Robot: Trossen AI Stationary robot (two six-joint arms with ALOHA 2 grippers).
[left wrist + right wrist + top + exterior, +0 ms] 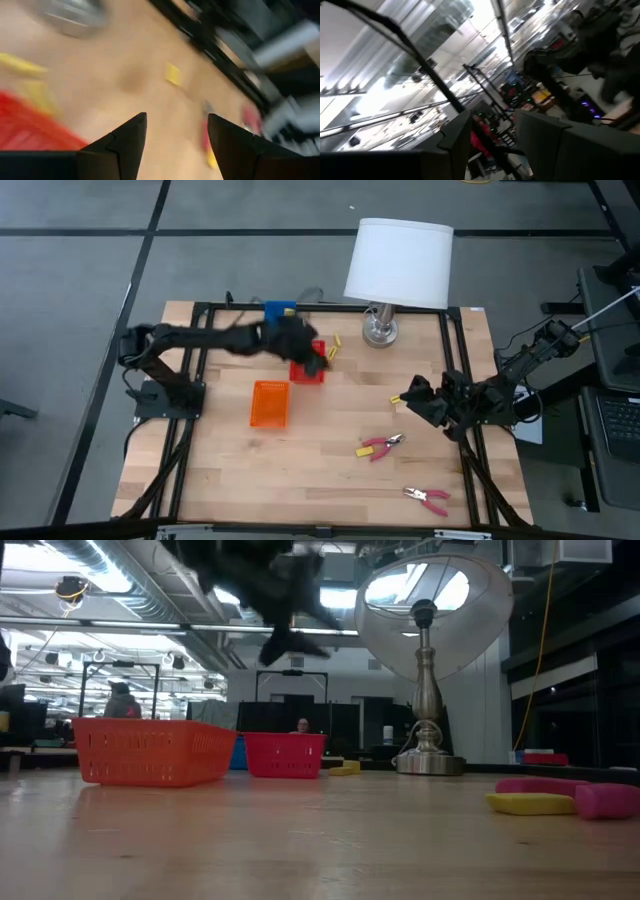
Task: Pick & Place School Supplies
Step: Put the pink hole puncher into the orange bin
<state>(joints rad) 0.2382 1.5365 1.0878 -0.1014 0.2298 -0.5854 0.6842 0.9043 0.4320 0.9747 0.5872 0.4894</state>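
My left gripper [318,360] hovers open over the right end of the red tray [306,370], nothing between its fingers [176,145]. Two small yellow packets [334,346] lie on the table just right of that tray, and a yellow stub [395,397] lies farther right. Two pink-handled pliers lie flat on the wood: one [380,446] mid-right, one [427,498] near the front edge. My right gripper [412,393] is held up at the table's right side, open and empty [492,137], pointing up into the room.
An orange tray [269,403] stands near the table's middle and a blue tray [280,310] at the far edge. A white-shaded lamp [397,262] stands on its metal base [379,330] at the back. Bare wood lies between the trays and the pliers.
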